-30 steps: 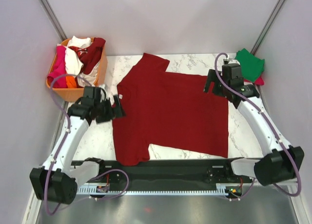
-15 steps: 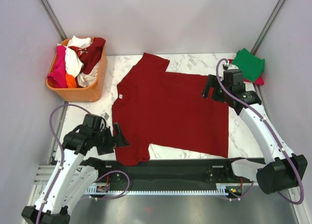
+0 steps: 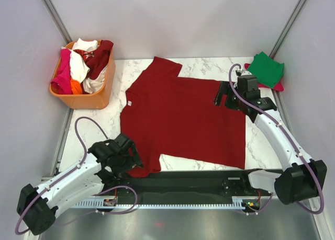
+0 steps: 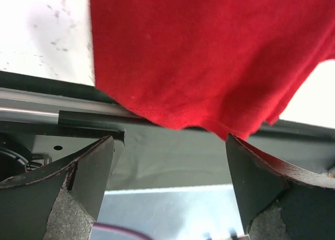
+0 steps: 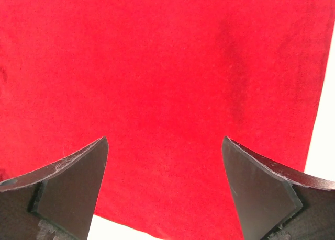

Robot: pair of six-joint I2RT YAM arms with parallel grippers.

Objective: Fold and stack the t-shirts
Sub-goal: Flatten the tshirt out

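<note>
My left gripper [image 3: 132, 159] has just swung down from beside the collar to the near edge of the table [image 3: 134, 127]. It now sits low, right at the near sleeve [image 3: 142, 167] of the dark red shirt [image 3: 183, 120]. Its jaws stand wide with nothing between them. In my left wrist view the sleeve's hem hangs just ahead of the fingertips, drooping off the table onto the black rail [image 4: 89, 118] of my base. I read this as lining up for a pinch on that sleeve, the start of the first fold, so the folding itself is not yet begun.

The shirt lies flat across the middle of the table, collar to my left and bottom hem to my right.

Farther out, my right gripper [image 3: 219, 99] has barely shifted. It hovers over the far corner of the hem, jaws spread and empty, with red cloth filling the view below them.

At the far left the orange basket [image 3: 86, 100] holds a heap of shirts [image 3: 84, 62] waiting their turn. At the far right corner a green shirt [image 3: 266, 68] lies folded on a pink-red one [image 3: 279, 86], close beside my right gripper.
</note>
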